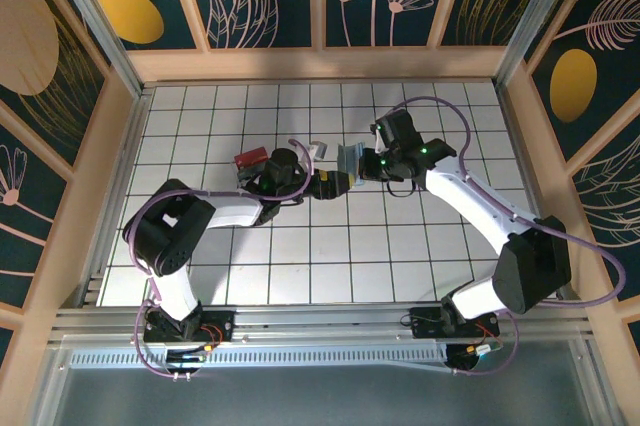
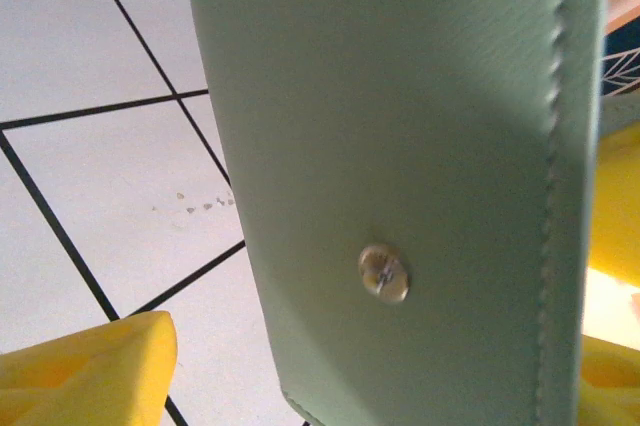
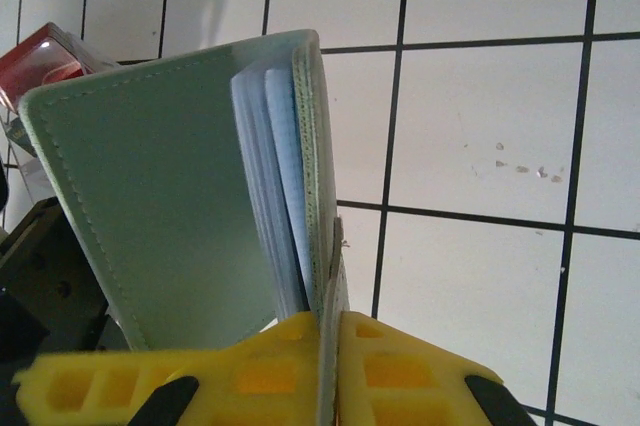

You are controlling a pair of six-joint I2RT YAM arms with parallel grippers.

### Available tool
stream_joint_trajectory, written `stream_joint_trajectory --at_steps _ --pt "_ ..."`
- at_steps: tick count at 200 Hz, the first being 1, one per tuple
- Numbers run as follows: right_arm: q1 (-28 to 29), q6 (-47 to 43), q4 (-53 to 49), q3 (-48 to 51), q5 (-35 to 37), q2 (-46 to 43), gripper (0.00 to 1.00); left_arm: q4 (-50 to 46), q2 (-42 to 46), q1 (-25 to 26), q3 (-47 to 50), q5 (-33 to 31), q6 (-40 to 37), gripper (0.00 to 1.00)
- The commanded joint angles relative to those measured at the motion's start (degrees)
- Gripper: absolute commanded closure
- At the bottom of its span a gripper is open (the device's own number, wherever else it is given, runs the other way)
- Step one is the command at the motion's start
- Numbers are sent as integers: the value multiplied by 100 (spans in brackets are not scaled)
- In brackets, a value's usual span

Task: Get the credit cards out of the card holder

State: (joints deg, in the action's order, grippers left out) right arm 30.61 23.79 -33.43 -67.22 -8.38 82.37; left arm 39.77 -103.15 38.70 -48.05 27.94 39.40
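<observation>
**Holder held open in mid-frame, cards not out yet**

From the top camera I see the white tiled table with both arms reaching in to meet just above the centre of the frame. The card holder is up between them, off the tiles. Left of it lies a clear box with red contents, which is not part of my job.

My read is that the task is at an early stage. The holder is spread open, but I can't pick out any card pulled free. Everything from the first extraction on looks to be left.

The right gripper is clenched on the edge of one panel, its yellow fingers pressed together at the bottom of the right wrist frame. The other panel swings out to the left.

The left gripper stands released, its fingers wide apart on either side of a panel. Floor shows between the lower-left finger and the panel.

The pale inner sleeves are fanned out. Whether they hold cards, I cannot tell. A small snap stud sits on the panel.
</observation>
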Motion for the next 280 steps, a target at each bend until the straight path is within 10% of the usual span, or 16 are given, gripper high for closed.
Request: stream_joint_trajectory --at_steps 1,68,175,280 --pt "37 -108 -43 -108 91 -35 100 -94 -108 33 -135 -51 23 31" --pt "-16 -50 684 292 -367 -481 99 46 5 33 -95 10 194 71" --pt "-516 137 2115 1267 -1464 -1050 77 426 158 33 -73 299 420 95" --pt "-608 170 2476 1528 -1490 -1032 80 769 270 58 -55 523 512 100"
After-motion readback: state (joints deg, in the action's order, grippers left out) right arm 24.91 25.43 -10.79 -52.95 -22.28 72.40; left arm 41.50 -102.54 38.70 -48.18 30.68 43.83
